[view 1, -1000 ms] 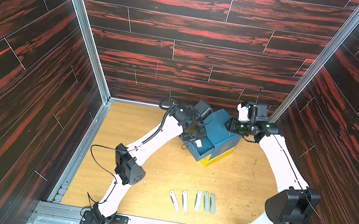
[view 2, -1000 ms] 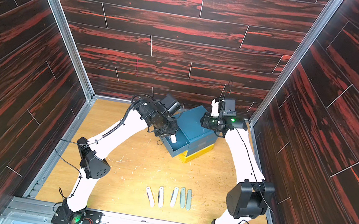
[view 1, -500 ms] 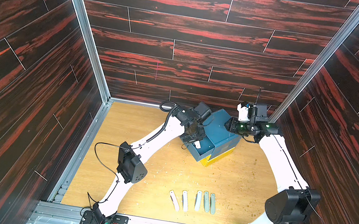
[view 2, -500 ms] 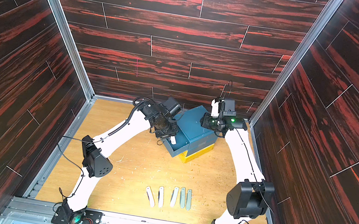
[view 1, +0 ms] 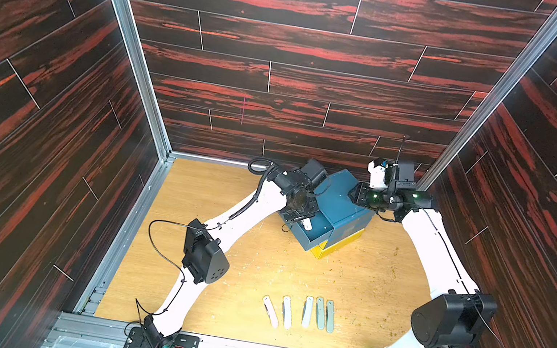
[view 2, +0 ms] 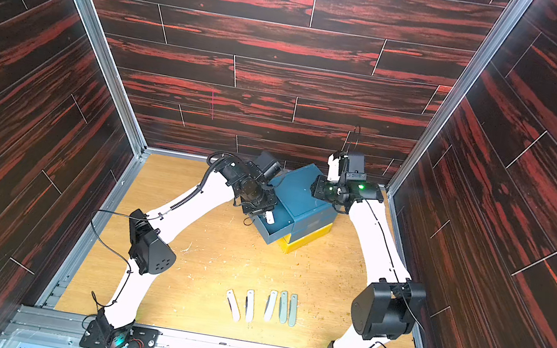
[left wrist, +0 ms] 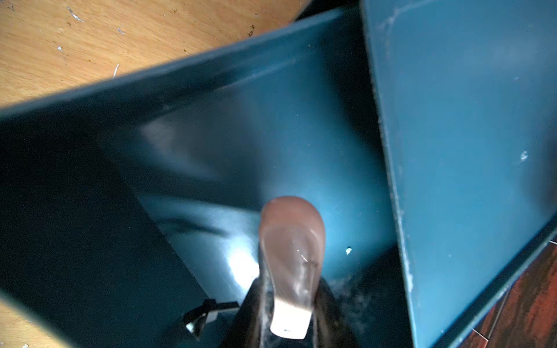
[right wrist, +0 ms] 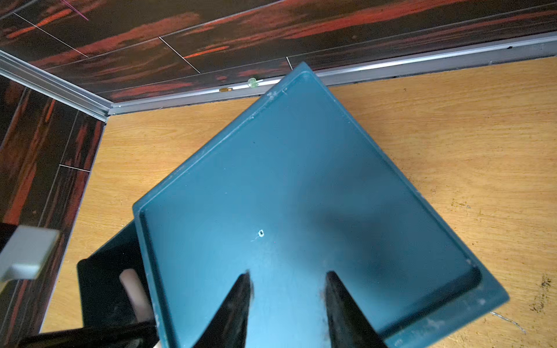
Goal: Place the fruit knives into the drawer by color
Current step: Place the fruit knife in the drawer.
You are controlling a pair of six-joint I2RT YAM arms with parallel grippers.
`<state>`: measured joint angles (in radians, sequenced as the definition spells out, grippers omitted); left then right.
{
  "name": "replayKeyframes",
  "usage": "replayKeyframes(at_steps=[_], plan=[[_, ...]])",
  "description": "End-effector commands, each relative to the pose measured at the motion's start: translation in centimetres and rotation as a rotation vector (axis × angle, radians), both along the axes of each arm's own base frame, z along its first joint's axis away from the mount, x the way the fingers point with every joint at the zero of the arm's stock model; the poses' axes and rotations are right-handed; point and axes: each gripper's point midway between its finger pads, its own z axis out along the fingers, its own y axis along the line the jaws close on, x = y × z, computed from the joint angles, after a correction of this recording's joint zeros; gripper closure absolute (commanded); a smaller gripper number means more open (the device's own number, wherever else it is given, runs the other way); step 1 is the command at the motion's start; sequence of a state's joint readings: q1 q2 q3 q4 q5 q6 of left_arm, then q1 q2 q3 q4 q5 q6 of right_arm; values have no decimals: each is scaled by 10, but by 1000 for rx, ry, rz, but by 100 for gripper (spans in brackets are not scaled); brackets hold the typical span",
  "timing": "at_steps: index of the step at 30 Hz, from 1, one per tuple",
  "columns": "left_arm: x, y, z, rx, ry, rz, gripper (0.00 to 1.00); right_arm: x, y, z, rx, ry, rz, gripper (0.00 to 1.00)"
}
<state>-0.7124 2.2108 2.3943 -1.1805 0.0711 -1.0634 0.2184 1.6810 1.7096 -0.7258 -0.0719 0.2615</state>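
My left gripper (view 1: 304, 221) (left wrist: 290, 304) is shut on a pale fruit knife (left wrist: 291, 250) and holds it inside the pulled-out teal drawer (view 1: 314, 243) (left wrist: 301, 135); its white end (view 2: 269, 218) shows in a top view. Five more fruit knives lie in a row near the table's front: three whitish (view 1: 270, 311) (view 1: 286, 312) (view 1: 307, 312) and two grey-green (view 1: 320, 313) (view 1: 330, 317). My right gripper (view 1: 355, 195) (right wrist: 287, 275) is open over the top of the teal cabinet (right wrist: 301, 180), nothing between its fingers.
The teal cabinet (view 1: 339, 200) sits on a yellow box (view 1: 336, 244) at the back middle of the wooden table (view 1: 227, 193). Dark wood-grain walls and metal rails close in three sides. Small crumbs dot the table at the right (view 1: 396, 252).
The left arm's elbow has shifted slightly to the right. Both grippers stay where they were, the left one with the pale knife in the drawer.
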Motion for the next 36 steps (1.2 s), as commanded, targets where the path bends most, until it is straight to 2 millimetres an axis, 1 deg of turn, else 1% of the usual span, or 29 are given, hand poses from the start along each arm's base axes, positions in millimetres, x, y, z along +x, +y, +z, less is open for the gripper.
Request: replayKeyframes(at_steps=[1, 8, 15, 19, 23, 27, 31, 34, 36], plan=[[1, 2, -8, 15, 21, 5, 77, -3, 3, 1, 10, 3, 10, 56], [1, 2, -11, 23, 26, -1, 69, -3, 3, 0, 8, 7, 10, 56], [3, 3, -9, 23, 19, 1, 54, -3, 3, -2, 7, 13, 9, 56], [3, 3, -5, 24, 9, 0, 54, -4, 3, -3, 7, 15, 9, 56], [8, 10, 16, 34, -58, 11, 54, -4, 2, -4, 4, 16, 6, 56], [12, 19, 50, 33, -150, 17, 54, -3, 1, -5, 1, 17, 3, 56], [11, 32, 86, 30, -248, 23, 54, -3, -1, -6, -9, 19, -1, 56], [2, 42, 109, 35, -305, 17, 54, -3, -1, -8, -14, 21, -1, 56], [-7, 49, 118, 50, -327, -2, 54, -4, -1, -10, -15, 26, 0, 56]])
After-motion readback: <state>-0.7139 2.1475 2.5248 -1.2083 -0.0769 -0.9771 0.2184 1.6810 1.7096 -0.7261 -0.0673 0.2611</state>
